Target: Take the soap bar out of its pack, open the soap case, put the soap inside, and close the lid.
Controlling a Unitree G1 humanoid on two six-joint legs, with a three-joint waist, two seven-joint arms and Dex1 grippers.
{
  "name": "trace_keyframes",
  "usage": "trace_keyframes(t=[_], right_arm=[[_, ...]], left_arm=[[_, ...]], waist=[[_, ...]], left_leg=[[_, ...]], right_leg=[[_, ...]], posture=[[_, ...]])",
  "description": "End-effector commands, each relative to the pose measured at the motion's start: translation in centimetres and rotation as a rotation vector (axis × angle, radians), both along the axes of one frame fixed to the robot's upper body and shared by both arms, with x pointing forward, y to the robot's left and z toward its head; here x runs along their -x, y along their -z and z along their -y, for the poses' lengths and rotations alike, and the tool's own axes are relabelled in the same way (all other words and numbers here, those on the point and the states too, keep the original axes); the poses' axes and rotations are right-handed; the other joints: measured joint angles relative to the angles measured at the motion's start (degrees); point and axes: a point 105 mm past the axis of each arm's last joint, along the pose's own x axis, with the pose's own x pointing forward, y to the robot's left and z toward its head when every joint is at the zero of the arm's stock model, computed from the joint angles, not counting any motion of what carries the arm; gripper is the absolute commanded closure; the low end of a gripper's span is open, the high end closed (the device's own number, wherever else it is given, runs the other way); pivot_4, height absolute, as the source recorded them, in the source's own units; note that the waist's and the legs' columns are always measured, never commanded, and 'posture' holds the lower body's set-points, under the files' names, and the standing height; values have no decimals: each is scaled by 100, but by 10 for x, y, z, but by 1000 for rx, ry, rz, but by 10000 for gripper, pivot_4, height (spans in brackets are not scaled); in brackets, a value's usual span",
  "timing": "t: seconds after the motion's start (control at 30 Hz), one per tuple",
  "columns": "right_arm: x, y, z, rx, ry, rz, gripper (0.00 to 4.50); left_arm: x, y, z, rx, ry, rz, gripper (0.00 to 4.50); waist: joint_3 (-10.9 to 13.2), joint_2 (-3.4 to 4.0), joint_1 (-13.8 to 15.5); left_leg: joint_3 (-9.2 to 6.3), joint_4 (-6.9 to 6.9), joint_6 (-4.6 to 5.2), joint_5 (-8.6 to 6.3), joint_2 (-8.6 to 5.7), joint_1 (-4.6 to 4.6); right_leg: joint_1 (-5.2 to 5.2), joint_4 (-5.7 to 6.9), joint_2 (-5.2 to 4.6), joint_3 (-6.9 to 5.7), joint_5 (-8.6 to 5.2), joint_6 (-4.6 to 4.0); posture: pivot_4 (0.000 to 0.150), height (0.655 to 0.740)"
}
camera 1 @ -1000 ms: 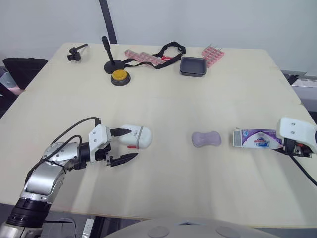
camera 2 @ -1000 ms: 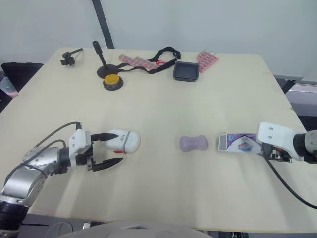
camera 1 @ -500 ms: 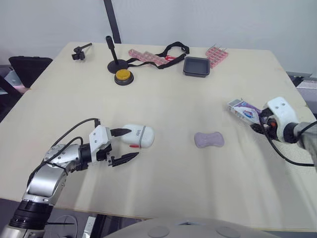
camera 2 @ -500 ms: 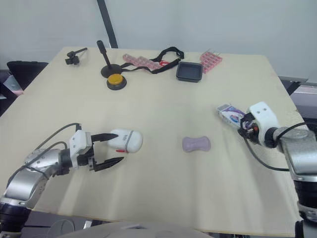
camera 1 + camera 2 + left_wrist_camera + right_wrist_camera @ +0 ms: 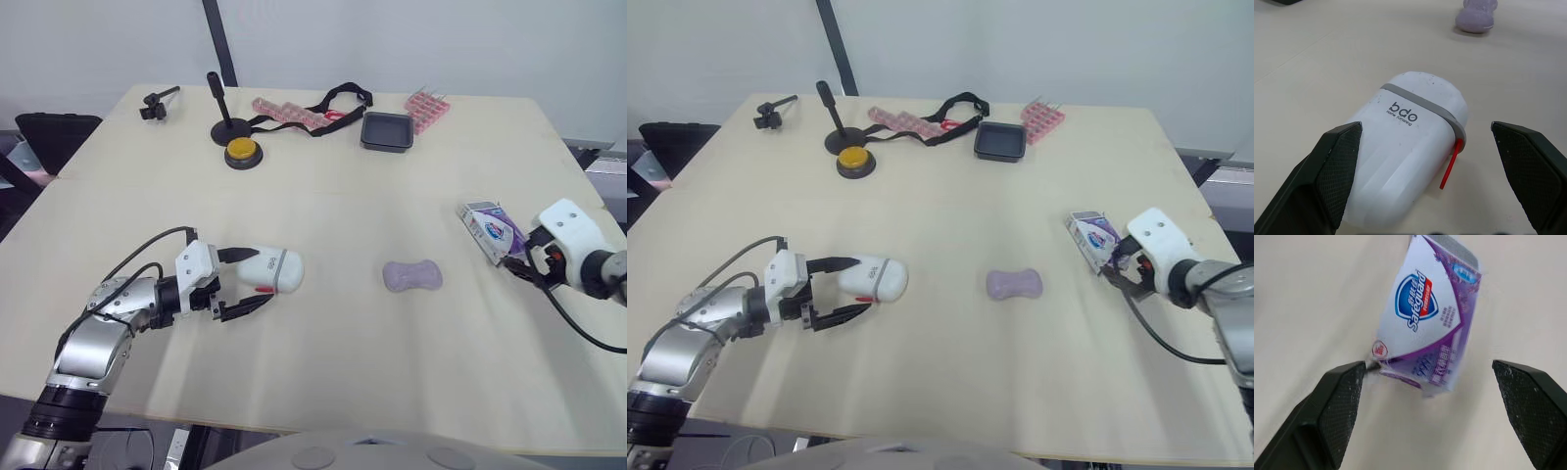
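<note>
soap bar [image 5: 411, 276] is lying bare on the desk [image 5: 343, 196]; unpacking looks done. right end effector [image 5: 1428, 366] is hanging spread around the pack [image 5: 493, 230]; left end effector [image 5: 257, 276], spread, is straddling the shut soap case [image 5: 274, 268]. opening, loading, closing pending.

I'm seeing bright, even light washing over the pale table [image 5: 323, 196], coming from overhead. Small soft shadows are hugging the near sides of the soap case [image 5: 269, 271] and the soap bar [image 5: 411, 276]. Faint slanting bands of shade are crossing the table's near half. In the right wrist view the soap pack [image 5: 1430, 318] is smearing with motion blur at its end nearest the camera.
</note>
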Motion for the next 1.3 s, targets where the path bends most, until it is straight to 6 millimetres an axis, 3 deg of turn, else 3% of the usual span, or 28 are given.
trace_keyframes(t=[0.03,0.2,0.37,0.47,0.6,0.77,0.9,1.13,1.3], right_arm=[[9,-47,-27,-22,-230,164,253],[20,-89,-104,-396,-560,330,253],[37,-63,-169,-588,-813,208,253],[43,-55,-187,-641,-885,173,253],[44,-45,-200,-701,-911,151,253],[42,-33,-191,-736,-842,141,253],[50,-26,-194,-719,-845,131,253],[45,-1,-201,-614,-817,105,253],[47,5,-201,-582,-818,112,253]], left_arm=[[-5,-12,-10,-13,-7,41,0],[-11,-14,-16,-36,-2,11,0],[-16,-24,-21,-97,53,20,0],[-18,-30,-25,-138,84,20,0],[-21,-35,-34,-229,139,5,0],[-30,-30,-43,-328,197,-20,0],[-35,-25,-40,-372,268,-35,0],[-48,-12,-30,-437,371,-15,0],[-52,-3,-28,-480,418,-7,0]], waist=[[0,0,-42],[-3,-1,-137],[-8,-6,-69],[-7,-6,-42],[-8,-7,-52],[-9,-10,-46],[-9,-10,-41],[-11,-13,-49],[-11,-14,-43]], left_leg=[[0,-2,14,-8,1,-1],[5,1,23,-7,5,5],[4,1,21,-2,2,26],[3,1,-1,9,-1,15],[2,-2,-7,9,-2,15],[2,-6,-10,9,-5,15],[1,-9,-11,10,-4,11],[1,-9,-14,12,-5,14],[0,-9,-15,11,-4,3]], right_leg=[[2,0,1,0,0,0],[1,18,5,8,0,-1],[2,13,5,2,-1,-1],[-1,8,2,-3,0,-1],[-2,8,0,-3,0,0],[-1,3,-4,-4,0,0],[-2,2,-3,-8,0,0],[0,6,-3,-7,0,0],[-1,4,-3,-8,1,1]], posture=[[1500,7395],[1500,7395],[1500,7395],[1500,7395],[1500,7395],[1500,7395],[1500,7395],[1500,7395],[1500,7395]])
